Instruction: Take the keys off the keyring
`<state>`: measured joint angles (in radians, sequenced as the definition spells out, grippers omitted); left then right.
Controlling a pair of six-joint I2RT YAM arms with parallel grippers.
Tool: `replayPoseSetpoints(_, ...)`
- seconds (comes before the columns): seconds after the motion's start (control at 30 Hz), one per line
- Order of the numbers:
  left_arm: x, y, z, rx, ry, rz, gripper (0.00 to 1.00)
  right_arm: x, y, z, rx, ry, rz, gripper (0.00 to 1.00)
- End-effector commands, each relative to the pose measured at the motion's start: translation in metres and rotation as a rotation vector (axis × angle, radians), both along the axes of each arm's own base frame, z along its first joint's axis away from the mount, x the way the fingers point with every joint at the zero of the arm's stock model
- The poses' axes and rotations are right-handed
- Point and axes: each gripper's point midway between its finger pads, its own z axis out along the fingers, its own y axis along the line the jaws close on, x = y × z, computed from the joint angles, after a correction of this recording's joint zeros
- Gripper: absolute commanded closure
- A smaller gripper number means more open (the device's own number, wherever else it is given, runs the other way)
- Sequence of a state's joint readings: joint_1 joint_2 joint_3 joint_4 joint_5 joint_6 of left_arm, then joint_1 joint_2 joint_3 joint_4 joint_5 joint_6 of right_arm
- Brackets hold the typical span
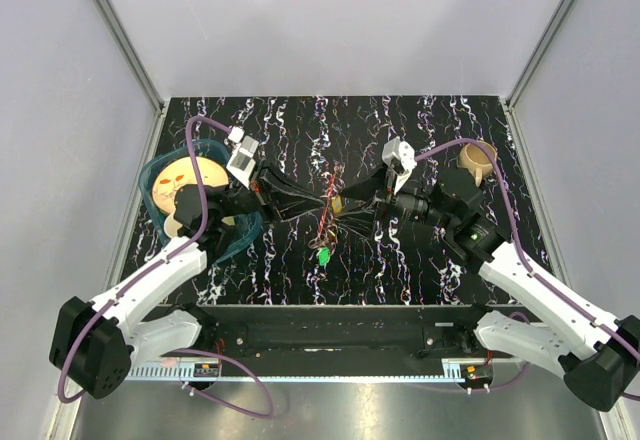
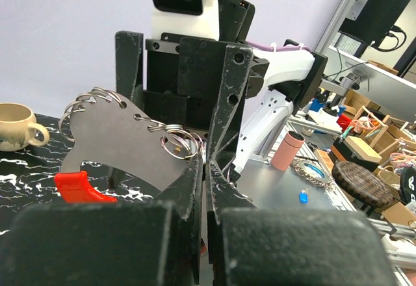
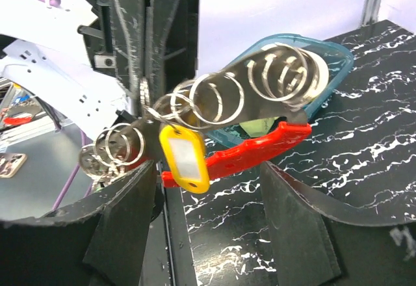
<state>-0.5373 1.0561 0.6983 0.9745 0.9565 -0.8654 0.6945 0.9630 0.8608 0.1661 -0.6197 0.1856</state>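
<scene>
here, left tool (image 2: 203, 161) clamped on keyring (image 2: 123, 136) (red-handled), right tool (image 3: 208, 172) spread wide

Grey keyring (image 3: 255, 108), red piece (image 3: 260, 144); yellow tag (image 3: 185, 159).

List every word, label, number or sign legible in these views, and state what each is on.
No text is legible in any view.
The yellow key tag: its white insert looks blank.
The keyring: its grey plate and red piece show no marking.
The small board at the bottom of the top view: orange label, too small to read.
The boxes in the left wrist view's background: blurred, unreadable.
</scene>
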Motion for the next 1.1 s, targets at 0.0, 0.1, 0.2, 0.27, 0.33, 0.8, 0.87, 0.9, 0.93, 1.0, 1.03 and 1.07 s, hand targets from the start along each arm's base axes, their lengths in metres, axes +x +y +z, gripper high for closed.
replayPoseSetpoints(0.0,-0.001,0.005,0.015,-0.050,-0.067,0.023,1.00,-0.016,0.002,0.045,0.093,-0.102,0.083,0.32)
replayPoseSetpoints(0.1,0.001,0.005,0.015,-0.047,-0.070,0.029,1.00,-0.019,0.001,0.050,0.121,-0.115,0.095,0.46)
replayPoseSetpoints(0.2,0.004,0.006,0.016,-0.050,-0.064,0.044,1.00,-0.019,0.001,0.047,0.118,-0.106,0.099,0.69)
replayPoseSetpoints(0.27,0.006,0.006,0.015,-0.050,-0.056,0.050,1.00,-0.019,0.001,0.044,0.104,-0.100,0.094,0.81)
replayPoseSetpoints(0.33,0.010,0.007,0.014,-0.047,-0.047,0.068,1.00,-0.020,-0.001,0.043,0.100,-0.100,0.091,0.95)
replayPoseSetpoints(0.8,0.026,0.009,0.013,-0.048,0.009,0.163,1.00,-0.009,0.004,0.032,0.074,-0.048,0.061,1.00)
replayPoseSetpoints(0.87,0.029,0.010,0.010,-0.049,0.027,0.182,1.00,-0.005,0.005,0.027,0.057,-0.030,0.046,1.00)
replayPoseSetpoints(0.9,0.031,0.011,0.010,-0.056,0.027,0.204,1.00,-0.001,0.006,0.023,0.050,-0.019,0.040,1.00)
replayPoseSetpoints(0.93,0.033,0.012,0.008,-0.055,0.034,0.212,1.00,0.000,0.008,0.021,0.047,-0.014,0.035,1.00)
replayPoseSetpoints(1.0,0.036,0.013,0.007,-0.062,0.041,0.232,1.00,0.004,0.011,0.018,0.040,0.002,0.034,1.00)
replayPoseSetpoints(1.03,0.037,0.012,0.006,-0.061,0.044,0.233,1.00,0.005,0.013,0.017,0.038,0.006,0.033,1.00)
replayPoseSetpoints(1.07,0.038,0.012,0.005,-0.061,0.048,0.235,1.00,0.008,0.014,0.017,0.036,0.007,0.026,1.00)
